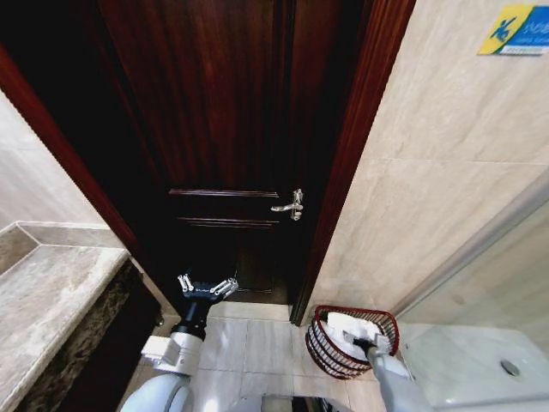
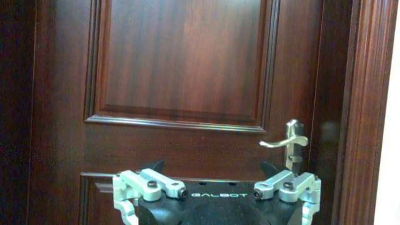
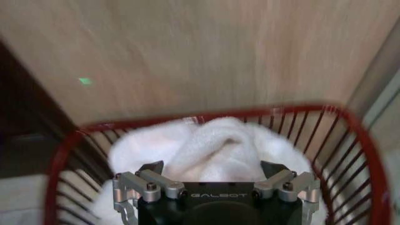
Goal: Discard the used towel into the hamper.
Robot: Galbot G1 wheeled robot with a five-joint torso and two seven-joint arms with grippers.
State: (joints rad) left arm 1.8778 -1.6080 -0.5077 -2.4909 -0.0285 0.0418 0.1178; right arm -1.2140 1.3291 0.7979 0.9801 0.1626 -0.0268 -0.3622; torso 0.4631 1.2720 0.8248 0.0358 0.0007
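Fingers (image 3: pixel 150 168) spread, "GALBOT"-marked right gripper (image 3: pixel 212 171) over towel (image 3: pixel 206 143) in hamper (image 3: pixel 356 136).

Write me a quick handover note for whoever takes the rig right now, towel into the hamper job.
Left gripper: jaws open, empty, parked low in front of the dark wooden door.
Right gripper: jaws open, above the hamper, just over the towel.
Towel: white, bunched inside the hamper, which stands on the floor by the tiled wall.
Done: the towel appears to be in the hamper and let go.
Left: lift the right arm clear.
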